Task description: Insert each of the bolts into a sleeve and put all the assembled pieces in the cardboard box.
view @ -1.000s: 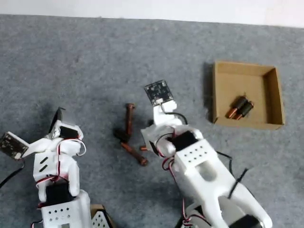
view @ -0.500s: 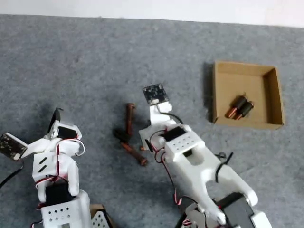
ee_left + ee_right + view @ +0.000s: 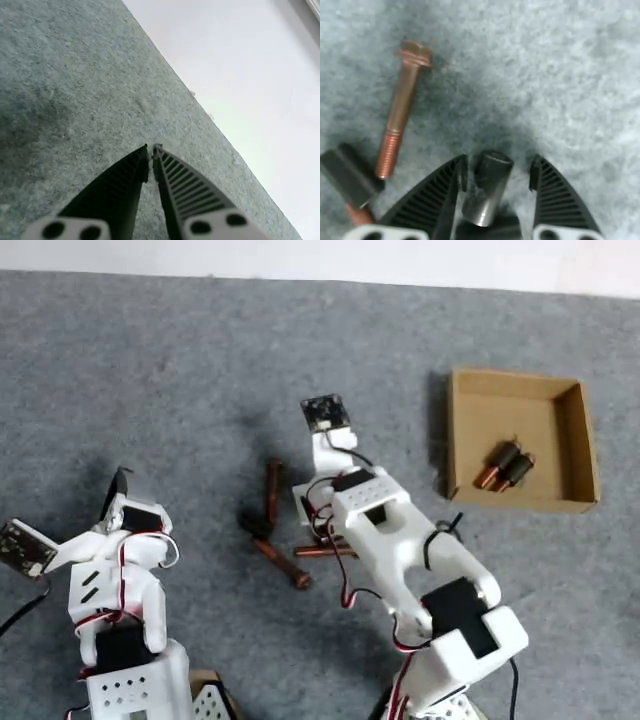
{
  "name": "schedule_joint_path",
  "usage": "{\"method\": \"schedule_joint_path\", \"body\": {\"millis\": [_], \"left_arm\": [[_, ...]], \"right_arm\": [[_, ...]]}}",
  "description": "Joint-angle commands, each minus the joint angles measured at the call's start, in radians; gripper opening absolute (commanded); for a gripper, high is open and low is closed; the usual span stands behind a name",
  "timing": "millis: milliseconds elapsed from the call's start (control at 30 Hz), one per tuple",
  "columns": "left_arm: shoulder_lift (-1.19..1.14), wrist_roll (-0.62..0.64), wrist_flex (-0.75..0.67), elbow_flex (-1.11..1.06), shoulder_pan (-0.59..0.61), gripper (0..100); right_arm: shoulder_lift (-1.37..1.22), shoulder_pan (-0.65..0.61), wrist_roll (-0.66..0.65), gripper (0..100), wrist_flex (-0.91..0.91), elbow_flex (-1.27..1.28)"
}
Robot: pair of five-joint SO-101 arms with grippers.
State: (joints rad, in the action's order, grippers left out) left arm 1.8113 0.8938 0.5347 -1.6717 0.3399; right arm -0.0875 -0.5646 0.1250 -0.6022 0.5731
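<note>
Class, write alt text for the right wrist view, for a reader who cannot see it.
The right hand hangs open over grey carpet, a dark sleeve between its fingers. A copper bolt lies loose nearby, beside a second dark sleeve.

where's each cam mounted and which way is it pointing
High view: fixed overhead, looking down on the left arm, right arm, a loose bolt and the cardboard box.
Left wrist view: on the left arm, looking past its shut left gripper at grey mat.
Right wrist view: on the right arm, looking down past its open right gripper at a sleeve.
Shared: high and right wrist views both show that bolt.
</note>
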Motion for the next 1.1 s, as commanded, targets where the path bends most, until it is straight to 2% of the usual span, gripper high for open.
{"method": "schedule_joint_path", "body": {"millis": [0,133,267,500,567,700,833,933,1000,1067], "left_arm": [[0.012,-0.008,-0.017,-0.024,0.015,4],[0.012,-0.009,-0.017,-0.024,0.015,4],[0.01,-0.009,-0.017,-0.024,0.015,4],[0.01,-0.009,-0.017,-0.024,0.01,4],[0.01,-0.009,-0.017,-0.024,0.01,4],[0.01,-0.009,-0.017,-0.024,0.01,4],[0.01,-0.011,-0.015,-0.024,-0.005,4],[0.01,-0.126,0.005,-0.024,-0.067,4],[0.01,-0.183,0.077,-0.005,-0.145,4],[0.01,-0.23,0.152,0.028,-0.223,4]], "right_arm": [[-0.012,0.018,0.009,18.1,0.015,-0.045],[-0.012,0.018,0.009,17.1,0.013,-0.045],[-0.013,0.019,0.005,0.8,0.013,-0.044],[0.048,0.062,-0.037,0.5,-0.015,-0.042],[0.128,0.076,-0.081,0.5,-0.05,-0.042],[0.351,0.113,-0.091,0.5,-0.067,0.054],[0.615,0.176,-0.092,0.5,0.008,0.239],[0.831,0.211,-0.092,0.5,0.091,0.4],[0.974,0.213,-0.104,0.5,0.133,0.512],[1.112,0.208,-0.17,0.5,0.151,0.611]]}}
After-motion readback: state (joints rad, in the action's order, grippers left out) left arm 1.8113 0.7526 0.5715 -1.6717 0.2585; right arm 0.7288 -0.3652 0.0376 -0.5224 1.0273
